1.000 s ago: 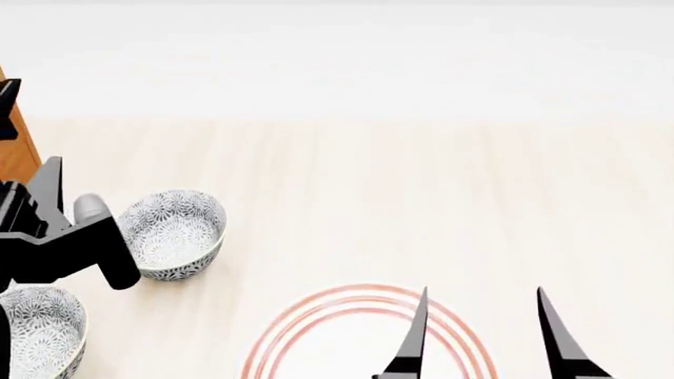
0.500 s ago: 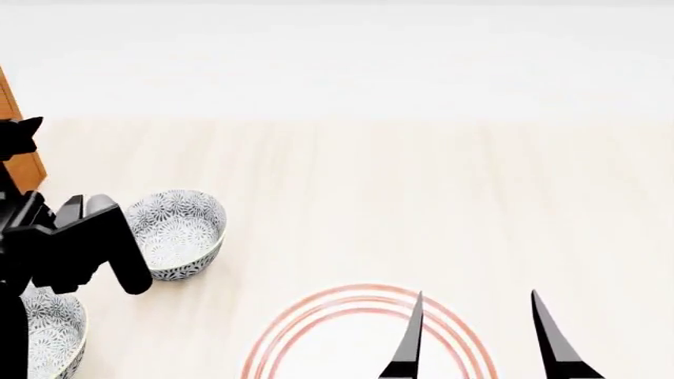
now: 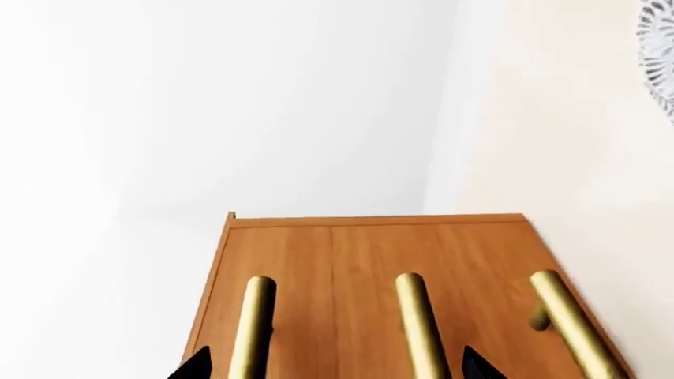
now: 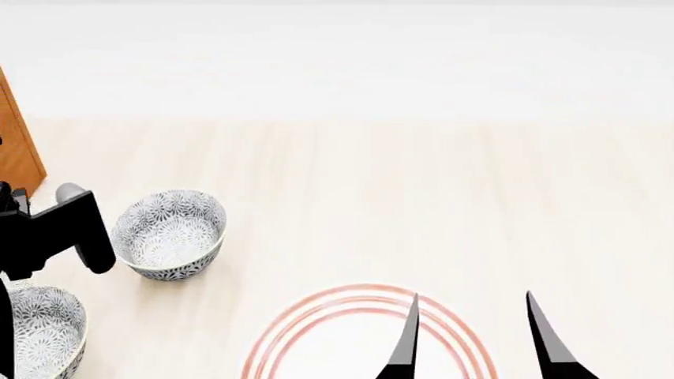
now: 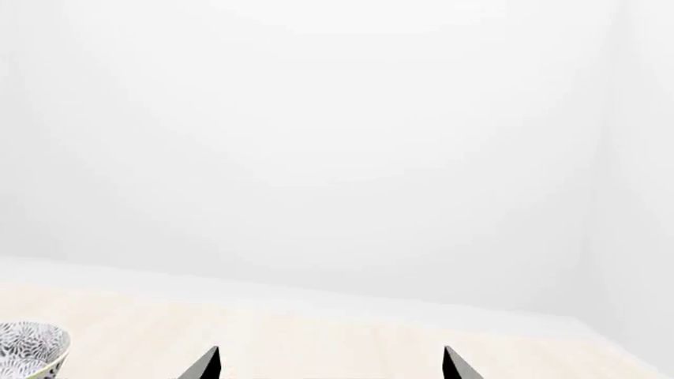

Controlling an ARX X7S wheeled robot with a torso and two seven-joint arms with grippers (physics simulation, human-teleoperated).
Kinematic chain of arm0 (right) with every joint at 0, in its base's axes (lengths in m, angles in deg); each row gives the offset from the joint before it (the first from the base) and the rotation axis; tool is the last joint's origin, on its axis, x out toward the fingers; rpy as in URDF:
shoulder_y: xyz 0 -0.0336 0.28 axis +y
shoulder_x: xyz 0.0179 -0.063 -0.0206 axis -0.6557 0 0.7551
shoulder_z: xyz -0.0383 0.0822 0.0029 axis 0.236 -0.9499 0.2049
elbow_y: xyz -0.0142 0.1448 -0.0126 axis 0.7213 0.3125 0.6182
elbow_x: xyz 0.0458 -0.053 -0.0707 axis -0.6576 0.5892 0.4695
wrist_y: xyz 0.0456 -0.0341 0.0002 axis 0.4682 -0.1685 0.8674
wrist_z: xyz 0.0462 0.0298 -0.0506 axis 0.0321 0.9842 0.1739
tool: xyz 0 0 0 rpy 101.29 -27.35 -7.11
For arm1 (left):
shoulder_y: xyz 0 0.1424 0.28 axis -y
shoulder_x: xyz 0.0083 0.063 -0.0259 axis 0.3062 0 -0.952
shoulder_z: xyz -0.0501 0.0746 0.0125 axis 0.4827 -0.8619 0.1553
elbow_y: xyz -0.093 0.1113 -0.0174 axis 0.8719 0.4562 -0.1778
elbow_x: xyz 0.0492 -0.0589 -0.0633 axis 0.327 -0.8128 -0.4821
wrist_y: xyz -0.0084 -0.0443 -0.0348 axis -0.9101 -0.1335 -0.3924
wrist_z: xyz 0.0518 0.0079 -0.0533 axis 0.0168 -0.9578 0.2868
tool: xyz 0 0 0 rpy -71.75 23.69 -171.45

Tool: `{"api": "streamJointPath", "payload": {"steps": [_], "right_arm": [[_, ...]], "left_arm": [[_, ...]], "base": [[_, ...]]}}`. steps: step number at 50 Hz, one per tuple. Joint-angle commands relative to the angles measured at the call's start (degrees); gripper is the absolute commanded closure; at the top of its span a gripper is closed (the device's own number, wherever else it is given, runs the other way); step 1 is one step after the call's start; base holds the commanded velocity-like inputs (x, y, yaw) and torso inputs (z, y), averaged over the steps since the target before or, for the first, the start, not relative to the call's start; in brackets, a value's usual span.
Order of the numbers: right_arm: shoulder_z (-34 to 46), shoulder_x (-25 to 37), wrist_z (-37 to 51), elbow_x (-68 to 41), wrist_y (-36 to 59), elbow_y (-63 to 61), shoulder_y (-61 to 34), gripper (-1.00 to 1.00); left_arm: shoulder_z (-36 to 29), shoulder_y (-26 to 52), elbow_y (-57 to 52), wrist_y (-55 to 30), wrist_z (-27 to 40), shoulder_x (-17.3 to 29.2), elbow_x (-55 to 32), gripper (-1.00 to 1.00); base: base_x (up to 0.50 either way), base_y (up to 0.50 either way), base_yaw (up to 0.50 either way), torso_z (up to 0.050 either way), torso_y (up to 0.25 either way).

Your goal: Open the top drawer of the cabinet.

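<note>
While the cabinet (image 3: 368, 292) is faced head-on by the left hand (image 3: 331, 367), three brass bar handles are seen on its orange-brown front; which belongs to the top drawer cannot be told. Fingers are spread, with nothing between them. Away from the cabinet, the right hand (image 4: 474, 339) is held spread over a red-ringed plate (image 4: 316, 324) on the counter (image 4: 421, 197).

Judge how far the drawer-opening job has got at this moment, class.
Done: the left gripper faces the cabinet, open but still short of the brass handles. In hand: closing in. Left: grasp and pull; every drawer front looks flush. Which handle is the top drawer's is unclear.
</note>
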Motion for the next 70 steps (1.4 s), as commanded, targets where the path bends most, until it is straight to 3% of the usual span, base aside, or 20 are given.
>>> {"api": "streamJointPath", "payload": {"steps": [1,52,61,70], "right_arm": [[0.52,0.35,0.23,0.10,-0.21,0.28,-0.03,-1.00],[2.58,1.80,1.26,1.05,-0.90,1.04,-0.33,-1.00],[2.97,1.97,1.41,1.15,-1.16,1.17,-0.30,-1.00],[3.29,2.15,1.56,1.19,-1.17,1.25,-0.36,-1.00]], "left_arm": [[-0.14,2.15,3.31,-1.16,3.53,0.63,1.64,-1.00],[0.26,9.39,18.60,-4.46,10.16,1.73,3.31,-1.00],[-0.13,12.68,24.11,-8.55,15.55,2.21,6.31,-1.00],[0.27,12.81,24.13,-7.80,15.87,2.39,5.43,-1.00]], "base": [[0.00,0.00,0.00,0.000,0.000],[0.00,0.00,0.00,0.000,0.000],[0.00,0.00,0.00,0.000,0.000],[0.00,0.00,0.00,0.000,0.000]]}}
